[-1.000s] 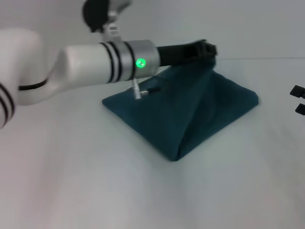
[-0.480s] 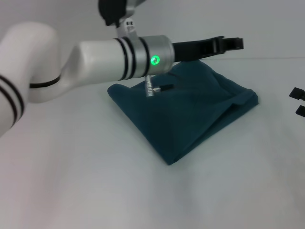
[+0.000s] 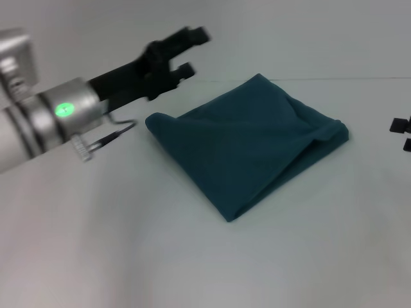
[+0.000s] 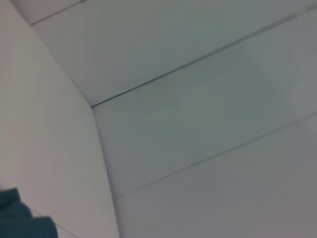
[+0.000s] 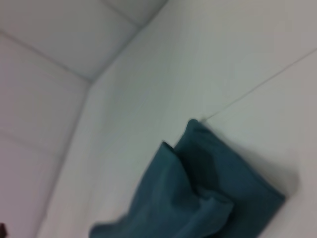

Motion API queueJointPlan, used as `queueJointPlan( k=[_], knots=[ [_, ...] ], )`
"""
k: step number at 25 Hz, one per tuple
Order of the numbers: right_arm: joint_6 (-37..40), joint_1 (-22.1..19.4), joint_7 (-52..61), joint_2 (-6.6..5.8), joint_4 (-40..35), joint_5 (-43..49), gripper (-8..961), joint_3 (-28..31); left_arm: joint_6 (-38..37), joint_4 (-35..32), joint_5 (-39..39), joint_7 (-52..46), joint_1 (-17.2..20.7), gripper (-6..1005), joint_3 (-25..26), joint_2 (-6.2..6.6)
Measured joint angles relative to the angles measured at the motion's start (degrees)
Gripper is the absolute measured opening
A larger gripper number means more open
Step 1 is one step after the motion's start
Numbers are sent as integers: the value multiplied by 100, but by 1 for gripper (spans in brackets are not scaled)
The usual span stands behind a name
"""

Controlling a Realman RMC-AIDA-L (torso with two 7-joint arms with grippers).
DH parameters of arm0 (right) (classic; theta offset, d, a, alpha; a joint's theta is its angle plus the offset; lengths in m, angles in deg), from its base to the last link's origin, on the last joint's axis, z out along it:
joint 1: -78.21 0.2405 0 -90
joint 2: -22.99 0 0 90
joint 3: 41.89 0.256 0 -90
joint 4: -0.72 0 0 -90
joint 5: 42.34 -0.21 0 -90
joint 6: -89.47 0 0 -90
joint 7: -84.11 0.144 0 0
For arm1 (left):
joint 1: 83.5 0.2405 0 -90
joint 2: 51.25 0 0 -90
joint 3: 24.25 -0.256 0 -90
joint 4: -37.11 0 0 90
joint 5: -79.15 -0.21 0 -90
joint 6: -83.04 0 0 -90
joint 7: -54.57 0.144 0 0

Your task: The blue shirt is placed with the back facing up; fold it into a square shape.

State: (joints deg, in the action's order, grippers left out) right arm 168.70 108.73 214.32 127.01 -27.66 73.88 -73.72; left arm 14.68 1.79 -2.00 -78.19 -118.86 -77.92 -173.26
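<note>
The shirt lies folded on the table as a compact, roughly square packet, one corner pointing toward the robot, with a small bulge of layers at its right edge. Folding looks essentially done; at most that lumpy edge could be smoothed (a judgement, not a certainty). The left tool hangs above the table just left of the shirt, its fingers apart and empty. The right tool sits at the far right edge; I cannot tell its state. No containers are in sight.
</note>
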Motion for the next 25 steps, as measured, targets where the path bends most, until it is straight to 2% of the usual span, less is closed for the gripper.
queueJointPlan(
  k=[2, 4, 5, 7, 11, 16, 20, 25],
  knots=[
    [118, 305, 239, -134, -135, 485, 859, -6, -427, 3, -21, -161, 232, 792, 169, 85],
    [172, 594, 528, -204, -341, 959, 858, -34, -847, 3, -86, -234, 428, 839, 372, 125],
    [190, 754, 682, -221, -456, 1200, 858, -66, -1184, 3, -317, -276, 556, 863, 594, 135],
    [190, 1051, 964, -216, -698, 1658, 858, -176, -1333, 4, -511, -307, 604, 910, 712, 138],
    [94, 1557, 1305, -92, -943, 2386, 858, -400, -1812, 13, -1242, -359, 721, 909, 1012, 136],
    [-342, 2044, 1671, 122, -942, 2953, 858, -894, -2085, 30, -1504, -308, 974, 908, 1126, 64],
    [-765, 2227, 1748, 269, -872, 3085, 858, -1160, -2106, 13, -1508, -229, 1113, 908, 1210, 43],
    [-1319, 2230, 1402, 503, -804, 2743, 857, -1138, -2096, 40, -1511, -175, 1165, 907, 1299, 34]
  ],
)
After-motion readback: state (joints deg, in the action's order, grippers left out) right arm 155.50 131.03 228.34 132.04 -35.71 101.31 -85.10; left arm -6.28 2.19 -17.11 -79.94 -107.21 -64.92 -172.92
